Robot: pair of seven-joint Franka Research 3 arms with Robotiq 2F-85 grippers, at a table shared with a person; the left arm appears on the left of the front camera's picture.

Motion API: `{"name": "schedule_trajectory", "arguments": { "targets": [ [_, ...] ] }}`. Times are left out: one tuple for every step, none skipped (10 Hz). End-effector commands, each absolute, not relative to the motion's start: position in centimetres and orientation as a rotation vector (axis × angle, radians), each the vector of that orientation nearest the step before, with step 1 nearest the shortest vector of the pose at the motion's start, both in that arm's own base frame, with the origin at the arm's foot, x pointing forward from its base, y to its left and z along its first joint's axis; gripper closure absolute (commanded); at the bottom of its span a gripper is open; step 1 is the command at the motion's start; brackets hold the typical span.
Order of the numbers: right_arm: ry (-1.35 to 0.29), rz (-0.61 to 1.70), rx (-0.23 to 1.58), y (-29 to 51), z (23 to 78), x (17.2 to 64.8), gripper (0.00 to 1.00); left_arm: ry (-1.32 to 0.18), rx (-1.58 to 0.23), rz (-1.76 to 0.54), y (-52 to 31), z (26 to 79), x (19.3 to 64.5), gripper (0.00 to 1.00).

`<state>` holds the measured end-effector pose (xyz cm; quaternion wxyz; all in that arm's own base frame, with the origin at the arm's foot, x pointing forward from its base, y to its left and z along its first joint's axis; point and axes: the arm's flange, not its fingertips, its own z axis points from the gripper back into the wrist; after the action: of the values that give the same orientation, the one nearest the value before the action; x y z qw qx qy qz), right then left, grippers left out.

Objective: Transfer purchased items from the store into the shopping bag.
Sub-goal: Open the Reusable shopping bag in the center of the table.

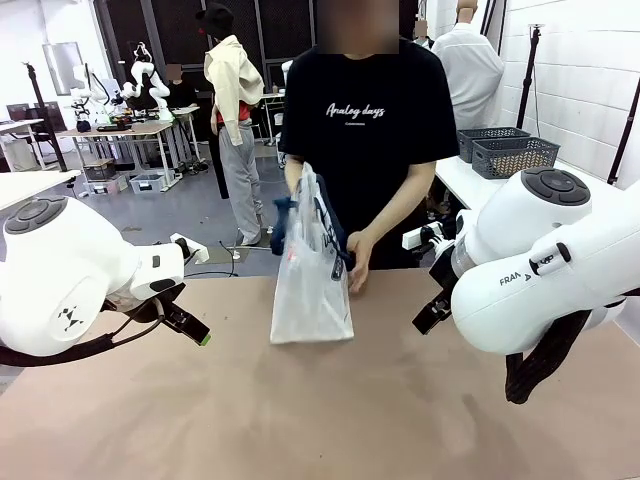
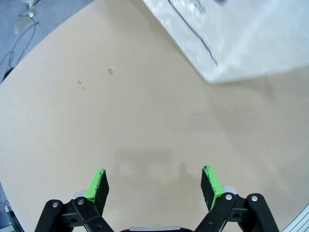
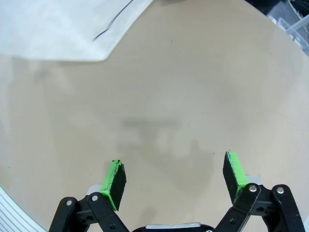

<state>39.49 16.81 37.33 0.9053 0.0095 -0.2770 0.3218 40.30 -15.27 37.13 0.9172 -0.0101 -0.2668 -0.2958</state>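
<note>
The tan table (image 1: 300,420) is stretching across the front view. The left arm (image 1: 60,275) is bulking in at one side of it and the right arm (image 1: 540,260) at the other, each hanging low over the near part. The person (image 1: 365,120) is standing at the far edge in a black T-shirt.

The bag (image 1: 312,290) is standing upright on the table in the middle, just in front of the person and between the two arms, touching neither. It is sagging a little, with its navy handles (image 1: 330,225) rising at the top (something reddish is showing faintly through the plastic, too blurred to name). The person's hand (image 1: 358,250) is resting against the bag's right side, below a handle.

The left gripper (image 2: 154,186) is hovering over the table with its jaws standing wide apart and nothing between them, and a corner of the bag is lying well ahead of it. The right gripper (image 3: 176,179) is doing the same, jaws spread and holding nothing, with the bag's bottom edge far ahead.
</note>
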Motion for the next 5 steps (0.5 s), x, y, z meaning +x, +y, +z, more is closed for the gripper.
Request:
{"name": "schedule_trajectory", "arguments": {
  "targets": [
    [-0.572,0.664,0.021,16.80,37.33,39.49,0.00,-0.549,-0.022,-0.605,-15.13,37.14,40.34,0.00],
    [-0.572,0.664,0.021,16.80,37.33,39.49,0.00,-0.549,-0.022,-0.605,-15.13,37.14,40.34,0.00],
    [-0.572,0.664,0.021,16.80,37.33,39.49,0.00,-0.549,-0.022,-0.605,-15.13,37.14,40.34,0.00],
    [-0.572,0.664,0.021,16.80,37.33,39.49,0.00,-0.549,-0.022,-0.605,-15.13,37.14,40.34,0.00],
    [-0.572,0.664,0.021,16.80,37.33,39.49,0.00,-0.549,-0.022,-0.605,-15.13,37.14,40.34,0.00]
  ]
}}
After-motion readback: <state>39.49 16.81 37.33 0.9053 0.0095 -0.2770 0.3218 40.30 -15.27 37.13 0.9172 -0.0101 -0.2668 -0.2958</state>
